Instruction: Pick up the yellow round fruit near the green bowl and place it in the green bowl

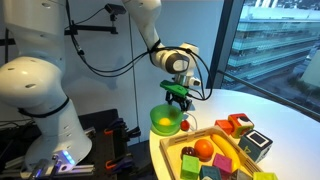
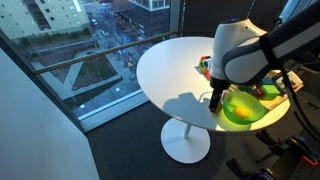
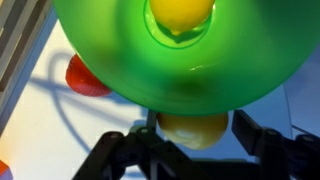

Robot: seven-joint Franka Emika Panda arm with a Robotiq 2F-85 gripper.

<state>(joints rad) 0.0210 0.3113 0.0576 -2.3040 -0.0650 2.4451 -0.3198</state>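
Yellow round fruit [image 3: 193, 130]: wrist view shows it just outside the rim of the green bowl [image 3: 120, 60], between the dark fingers [image 3: 128, 150]. It looks round, with no long axis to tell. The gripper [image 1: 178, 100] has its jaws spread to either side of the fruit; pad contact cannot be told. A second yellow piece [image 3: 180, 12] lies at the bowl's centre. The small red strawberry [image 3: 85, 78] sits just beside the bowl. The bowl stands near the edge of the white table [image 2: 170, 70], with bare tabletop toward the window.
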